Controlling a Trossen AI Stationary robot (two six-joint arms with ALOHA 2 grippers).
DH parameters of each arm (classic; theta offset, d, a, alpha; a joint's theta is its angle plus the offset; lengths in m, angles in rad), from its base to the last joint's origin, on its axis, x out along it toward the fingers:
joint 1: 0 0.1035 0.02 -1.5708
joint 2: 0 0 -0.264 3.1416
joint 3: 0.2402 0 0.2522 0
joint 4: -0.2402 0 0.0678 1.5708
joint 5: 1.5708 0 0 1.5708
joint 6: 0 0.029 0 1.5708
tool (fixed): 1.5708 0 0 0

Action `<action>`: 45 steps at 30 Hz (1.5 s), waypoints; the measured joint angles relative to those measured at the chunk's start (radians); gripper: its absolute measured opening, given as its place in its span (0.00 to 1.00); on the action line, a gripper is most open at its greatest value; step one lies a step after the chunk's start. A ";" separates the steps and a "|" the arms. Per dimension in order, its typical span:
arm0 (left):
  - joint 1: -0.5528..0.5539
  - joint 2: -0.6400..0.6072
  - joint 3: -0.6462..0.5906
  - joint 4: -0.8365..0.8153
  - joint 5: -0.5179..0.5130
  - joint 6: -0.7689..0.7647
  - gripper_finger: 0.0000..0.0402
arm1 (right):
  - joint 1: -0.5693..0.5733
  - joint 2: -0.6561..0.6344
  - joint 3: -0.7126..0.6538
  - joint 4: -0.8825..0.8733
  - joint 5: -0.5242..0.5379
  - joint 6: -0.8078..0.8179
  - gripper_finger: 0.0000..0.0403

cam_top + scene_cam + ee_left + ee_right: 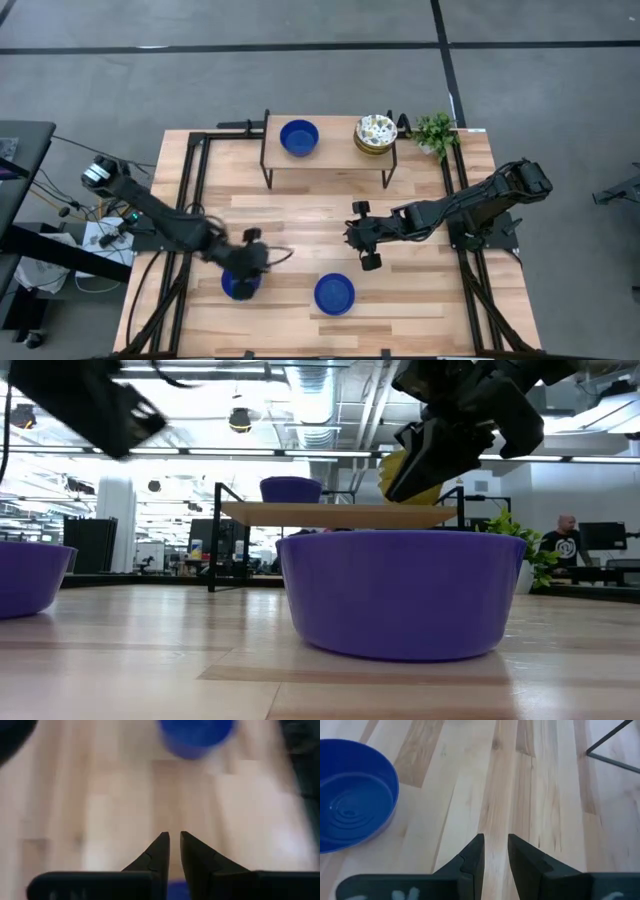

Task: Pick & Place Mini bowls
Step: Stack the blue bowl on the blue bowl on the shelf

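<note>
Both sets of jaws are pinched nearly together with nothing between them. The left gripper hangs right over a blue bowl near the table's front left, its narrow gap showing in the left wrist view. The right gripper floats mid-table over bare wood, fingers close together, with another blue bowl just off toward the front. At the back, a little raised shelf carries a third blue bowl and a stack of cream patterned bowls. A small green plant sits beside the shelf.
</note>
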 joint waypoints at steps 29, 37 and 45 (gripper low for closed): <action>-0.143 -0.137 -0.226 0.062 -0.032 -0.245 0.16 | 0.000 0.000 0.000 0.016 -0.001 -0.009 0.19; -0.137 -0.126 -0.260 0.058 -0.038 -0.250 0.19 | 0.000 0.000 0.000 0.016 -0.001 -0.009 0.19; -0.136 -0.126 -0.260 0.041 -0.039 -0.250 0.18 | 0.000 0.000 0.000 0.016 -0.001 -0.009 0.19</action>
